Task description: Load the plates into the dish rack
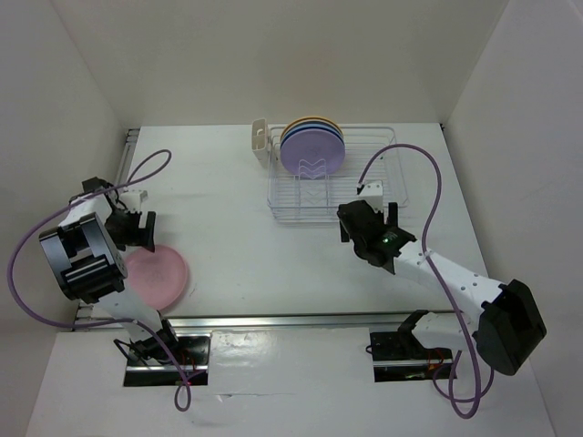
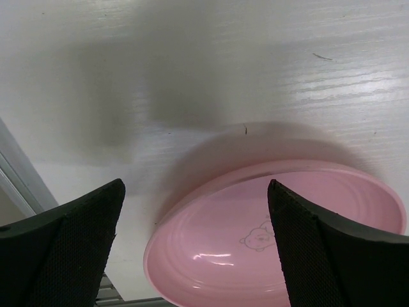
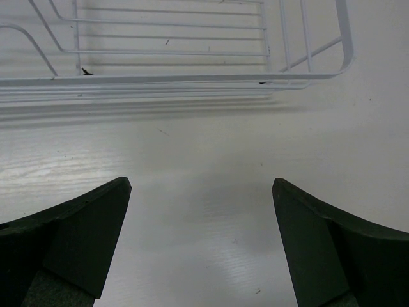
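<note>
The pink plate [image 1: 157, 276] [image 2: 275, 236] lies flat near the surface's near-left corner, the only one outside the dish rack [image 1: 373, 164] [image 3: 192, 80]. The rack stands at the far edge with the other plates [image 1: 311, 147] upright in its slots. The left end effector [image 1: 132, 228] [image 2: 195, 192] hovers over the plate's far-left rim, jaws spread wide and empty. A good pickup probably means straddling that raised rim, one finger inside and one outside, then pinching firmly, since the plastic looks slick. The right end effector [image 1: 369, 223] [image 3: 201, 185], also spread and empty, hangs just beside the rack's near edge.

Left arm [image 1: 82, 257] and right arm [image 1: 455, 282], as we see them: white links, black joint housings, black wedge jaws, each trailing a looping purple cable [image 1: 440, 187]; a green light [image 1: 386, 240] at the right wrist.
</note>
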You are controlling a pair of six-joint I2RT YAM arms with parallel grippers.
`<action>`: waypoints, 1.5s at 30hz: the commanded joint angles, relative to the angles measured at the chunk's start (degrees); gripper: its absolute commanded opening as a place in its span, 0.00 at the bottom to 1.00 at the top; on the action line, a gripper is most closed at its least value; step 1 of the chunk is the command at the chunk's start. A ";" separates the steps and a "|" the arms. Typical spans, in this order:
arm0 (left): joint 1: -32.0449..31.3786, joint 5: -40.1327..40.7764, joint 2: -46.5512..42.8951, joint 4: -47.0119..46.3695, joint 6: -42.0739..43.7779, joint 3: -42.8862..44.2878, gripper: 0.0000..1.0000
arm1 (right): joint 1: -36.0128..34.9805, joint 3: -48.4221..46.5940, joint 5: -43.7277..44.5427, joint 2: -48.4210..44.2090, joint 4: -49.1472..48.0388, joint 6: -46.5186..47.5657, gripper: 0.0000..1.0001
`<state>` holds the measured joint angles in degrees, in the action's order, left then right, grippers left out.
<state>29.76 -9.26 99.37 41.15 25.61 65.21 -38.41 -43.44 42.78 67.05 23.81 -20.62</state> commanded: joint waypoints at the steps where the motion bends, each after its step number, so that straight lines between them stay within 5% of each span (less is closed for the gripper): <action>1: -0.05 -1.03 -0.41 1.04 2.26 -1.92 0.97 | 1.06 -0.86 0.11 0.37 -0.17 -1.35 1.00; 19: -0.58 -2.69 -0.41 0.51 1.82 -4.21 0.87 | 3.17 -0.86 -1.12 0.37 -0.70 -0.82 1.00; 35: -5.85 -1.29 1.79 -1.95 -1.44 -4.74 0.60 | 3.70 -0.33 -1.12 0.37 -0.70 -0.82 1.00; 37: -6.47 -1.99 2.40 -2.56 -1.96 -4.21 0.46 | 3.70 -0.33 -1.12 0.37 -0.70 -1.35 1.00; 40: -7.70 -0.07 2.93 -3.09 -3.10 -3.69 0.04 | 3.70 -0.33 -1.12 0.37 -0.70 -1.35 1.00; 45: -9.63 0.56 3.99 -3.79 -3.63 -3.07 0.03 | 3.70 -0.33 -1.12 -0.16 -0.70 -1.35 1.00</action>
<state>21.15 -10.70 100.12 40.91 22.11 62.83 -35.09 -43.44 41.12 67.33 23.79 -20.80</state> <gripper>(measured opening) 0.033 1.000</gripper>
